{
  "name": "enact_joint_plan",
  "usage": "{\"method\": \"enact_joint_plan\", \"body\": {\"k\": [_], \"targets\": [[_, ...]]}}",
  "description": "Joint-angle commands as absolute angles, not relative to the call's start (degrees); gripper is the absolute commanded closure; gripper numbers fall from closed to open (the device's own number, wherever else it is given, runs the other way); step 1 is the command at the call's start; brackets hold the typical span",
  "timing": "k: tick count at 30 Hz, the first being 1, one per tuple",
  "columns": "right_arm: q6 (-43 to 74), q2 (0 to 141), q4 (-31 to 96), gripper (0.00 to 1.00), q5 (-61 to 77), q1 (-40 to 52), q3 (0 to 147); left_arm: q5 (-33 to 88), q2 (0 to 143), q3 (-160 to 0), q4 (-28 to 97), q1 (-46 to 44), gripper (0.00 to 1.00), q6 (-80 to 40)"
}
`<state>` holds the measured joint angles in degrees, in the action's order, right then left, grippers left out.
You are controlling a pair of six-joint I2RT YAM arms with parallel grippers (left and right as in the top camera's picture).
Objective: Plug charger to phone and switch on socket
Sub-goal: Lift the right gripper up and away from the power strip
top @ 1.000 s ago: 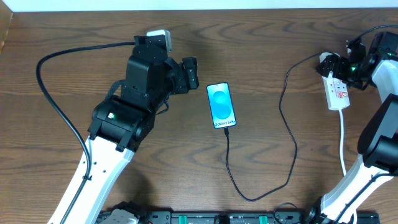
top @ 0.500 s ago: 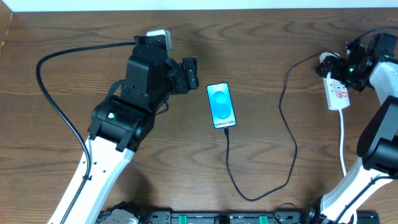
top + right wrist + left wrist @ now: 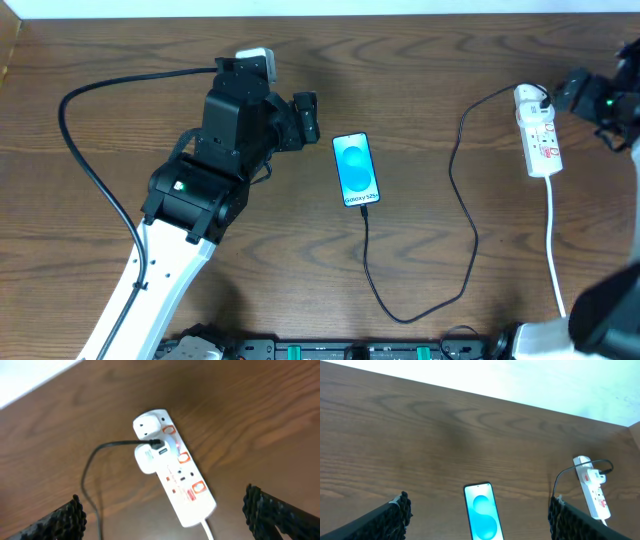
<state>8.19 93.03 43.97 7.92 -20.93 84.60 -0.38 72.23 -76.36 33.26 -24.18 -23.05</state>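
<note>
The phone (image 3: 357,168) lies flat mid-table with its blue screen up; it also shows in the left wrist view (image 3: 483,517). The thin black charger cable (image 3: 455,215) runs from the phone's near end in a loop to a white adapter on the socket (image 3: 538,133). In the right wrist view the socket (image 3: 175,473) shows a small red light beside the adapter. My left gripper (image 3: 305,117) is open and empty, just left of the phone. My right gripper (image 3: 575,92) is open and empty, off to the right of the socket's far end.
The socket's white cord (image 3: 555,245) runs toward the table's front edge on the right. A thick black robot cable (image 3: 85,150) loops at the left. The table's back edge (image 3: 400,14) meets a white wall.
My right gripper has pulled away from the socket, moving right and back. The socket's far end is now uncovered. The left arm, phone and cable have not moved.
</note>
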Motion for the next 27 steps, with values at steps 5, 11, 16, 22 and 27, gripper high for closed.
{"method": "enact_joint_plan", "body": {"k": [5, 11, 16, 22, 27], "targets": [[9.4, 82.9, 48.3, 0.01, 8.3, -21.0, 84.8, -1.1, 71.9, -76.5, 33.4, -24.0, 0.11, -22.3], [9.4, 82.2, 48.3, 0.01, 8.3, -20.9, 84.8, -1.1, 71.9, -76.5, 33.4, -24.0, 0.11, -22.3], [9.4, 82.2, 48.8, 0.01, 8.3, -20.9, 84.8, -1.1, 71.9, -76.5, 33.4, -24.0, 0.11, -22.3], [9.4, 82.2, 48.8, 0.01, 8.3, -20.9, 84.8, -1.1, 71.9, -76.5, 33.4, -24.0, 0.11, -22.3], [9.4, 82.2, 48.9, 0.01, 8.3, -20.9, 84.8, -1.1, 71.9, -76.5, 33.4, -24.0, 0.11, -22.3]]}}
